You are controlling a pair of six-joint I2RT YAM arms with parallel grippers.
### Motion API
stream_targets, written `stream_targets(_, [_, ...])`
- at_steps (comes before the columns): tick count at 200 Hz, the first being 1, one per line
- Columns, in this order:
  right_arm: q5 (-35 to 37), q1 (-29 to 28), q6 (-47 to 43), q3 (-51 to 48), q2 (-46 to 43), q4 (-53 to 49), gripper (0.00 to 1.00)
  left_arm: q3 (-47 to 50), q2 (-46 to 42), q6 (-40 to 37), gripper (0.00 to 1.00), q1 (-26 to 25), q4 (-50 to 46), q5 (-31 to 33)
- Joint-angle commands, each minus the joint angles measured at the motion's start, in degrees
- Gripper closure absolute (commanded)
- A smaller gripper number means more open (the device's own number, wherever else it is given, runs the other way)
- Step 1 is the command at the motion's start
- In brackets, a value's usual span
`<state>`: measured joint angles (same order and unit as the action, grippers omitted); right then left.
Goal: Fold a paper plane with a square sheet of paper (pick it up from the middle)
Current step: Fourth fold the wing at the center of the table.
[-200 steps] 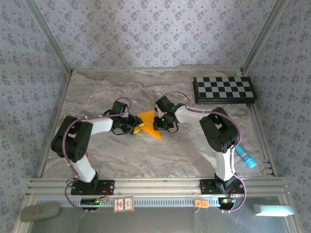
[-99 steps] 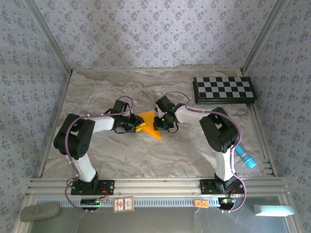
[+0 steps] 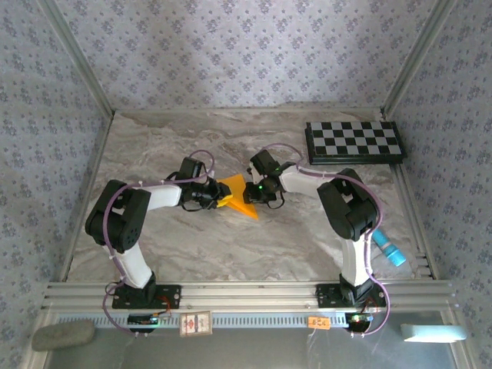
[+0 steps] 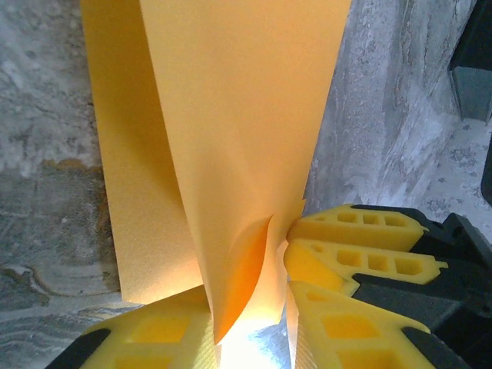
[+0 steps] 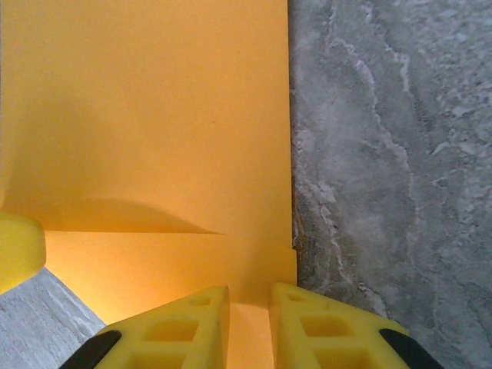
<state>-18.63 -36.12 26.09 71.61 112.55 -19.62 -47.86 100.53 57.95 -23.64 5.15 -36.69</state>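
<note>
On the marbled worktop [image 3: 192,246], the left gripper [image 3: 213,197] has its jaws narrow around a raised flap [image 4: 231,154] of the square sheet of paper [image 3: 238,201], apparently gripping it. The sheet lies mid-worktop between the arms and looks partly folded. One crease [image 5: 131,231] shows and a point aims nearward, but there is no slim dart yet, so most folds seem left. The right gripper [image 3: 257,192] is almost closed, tips at the sheet's edge, seemingly pressing it down. Counted: one sheet, two grippers, one checkerboard [image 3: 354,142] far right, one blue tube [image 3: 389,251] near right.
</note>
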Motion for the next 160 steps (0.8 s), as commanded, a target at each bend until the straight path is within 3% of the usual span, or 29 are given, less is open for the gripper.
stream_targets(1, [-1.1,0.3,-1.2,-1.0,0.5,-0.2,0.76,-1.4,0.6,-3.7,0.76,-0.4,0.0,-1.2])
stream_targets(61, [-1.4,0.6,-2.4,-1.0,-0.5,0.0,0.73,-1.7,1.2,-3.6,0.88,-0.4,0.0,-0.6])
stream_targets(93, [1.8,1.3,-8.0,-2.5,-5.0,1.9,0.63,-1.3,0.1,-1.4,0.92,-0.8,0.2,1.8])
stream_targets(127, [6.0,1.7,-14.4,-10.0,-12.3,10.4,0.5,-1.8,-2.6,1.8,0.93,-2.4,-1.8,7.3])
stream_targets(160, [11.7,0.3,-20.0,-15.5,-16.0,17.9,0.46,-3.4,-4.4,5.6,0.93,-4.6,-5.2,13.3])
